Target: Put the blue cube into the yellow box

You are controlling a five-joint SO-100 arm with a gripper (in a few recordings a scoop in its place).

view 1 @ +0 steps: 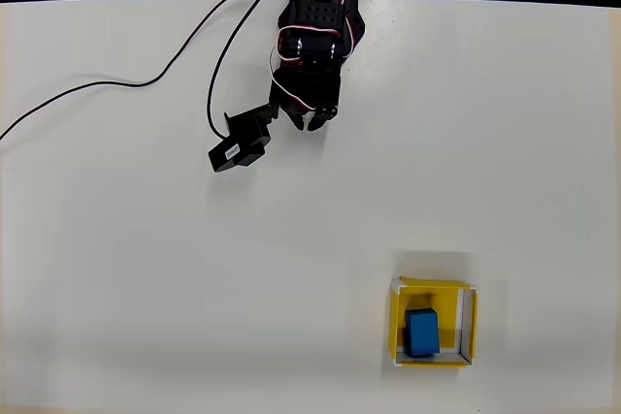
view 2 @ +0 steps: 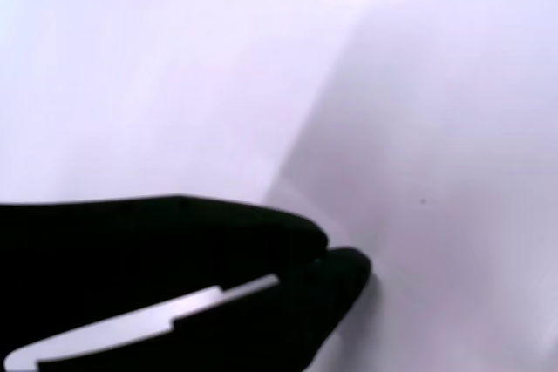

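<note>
The blue cube (view 1: 421,333) lies inside the yellow box (view 1: 433,289) at the lower right of the overhead view, left of the box's middle. My black gripper (view 1: 309,121) is folded back near the arm's base at the top centre, far from the box. In the wrist view the gripper (view 2: 324,259) shows its two dark fingers pressed tip to tip with nothing between them, over bare white table.
The white table (view 1: 146,269) fills the overhead view. A black cable (view 1: 146,82) runs across its upper left to the arm. The wrist camera block (view 1: 240,147) sticks out to the left of the gripper.
</note>
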